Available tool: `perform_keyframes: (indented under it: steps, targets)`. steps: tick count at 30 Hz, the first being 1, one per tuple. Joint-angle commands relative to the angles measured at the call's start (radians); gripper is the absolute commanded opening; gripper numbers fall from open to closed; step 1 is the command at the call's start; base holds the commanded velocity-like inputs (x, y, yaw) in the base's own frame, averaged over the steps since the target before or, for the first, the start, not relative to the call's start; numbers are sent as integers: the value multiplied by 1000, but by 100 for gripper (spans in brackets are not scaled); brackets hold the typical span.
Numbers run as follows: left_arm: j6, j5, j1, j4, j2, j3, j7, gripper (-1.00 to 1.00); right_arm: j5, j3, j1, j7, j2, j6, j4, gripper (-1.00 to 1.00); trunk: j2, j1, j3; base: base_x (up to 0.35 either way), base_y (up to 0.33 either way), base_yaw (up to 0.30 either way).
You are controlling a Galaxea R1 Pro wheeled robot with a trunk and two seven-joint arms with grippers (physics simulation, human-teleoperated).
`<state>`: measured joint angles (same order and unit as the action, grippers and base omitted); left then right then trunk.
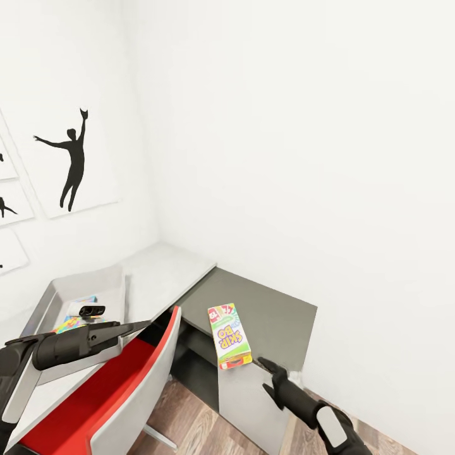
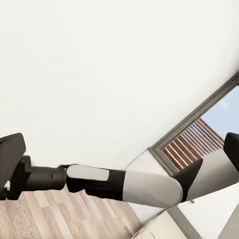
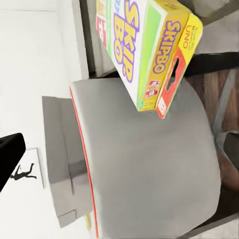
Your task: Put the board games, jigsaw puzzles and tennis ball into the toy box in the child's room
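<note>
SKIP BO board game (image 1: 230, 335) lies on dark counter (image 1: 278, 316), just beyond right pincer (image 1: 270, 373), released. Left pincer (image 1: 129, 327) near toy box (image 1: 110, 281); state unclear.

Your head camera looks forward and down from above into a white-walled corner, over the L-shaped light grey worktop (image 1: 165, 273). Your right wrist camera sits close to the colourful "SKIP BO" cardboard box (image 3: 144, 45), which both views share, along with the grey-backed, red-fronted chair (image 1: 136, 385). Your left wrist camera faces away, toward a blank white wall and a grey-framed window (image 2: 196, 134).
</note>
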<state>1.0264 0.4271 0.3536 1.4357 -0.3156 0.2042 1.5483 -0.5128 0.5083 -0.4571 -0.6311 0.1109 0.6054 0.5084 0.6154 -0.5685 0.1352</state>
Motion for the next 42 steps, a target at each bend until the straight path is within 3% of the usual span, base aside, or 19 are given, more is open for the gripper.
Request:
perform_keyframes:
  steps: [1, 5, 10, 38, 42]
  targets:
    - [11, 0, 1, 0, 0, 0, 4, 100, -4, 7, -9, 21, 2, -12, -28, 100, 2, 0, 2, 0, 0, 0]
    - [11, 1, 1, 0, 0, 0, 4, 100, -7, 7, -40, 65, -3, -108, -100, 100, 2, 0, 2, 0, 0, 0]
    - [11, 1, 1, 0, 0, 0, 5, 100, -7, 7, -53, 77, -3, -152, -132, 100, 2, 0, 2, 0, 0, 0]
    - [10, 1, 1, 0, -1, -1, 9, 100, -3, 1, -55, 25, -8, -153, -139, 100, 184, -100, 83, 0, 0, 0]
    - [10, 0, 1, 0, -2, 1, 9, 100, -3, 0, -55, 24, -8, -152, -139, 100, 191, -104, 86, 0, 0, 0]
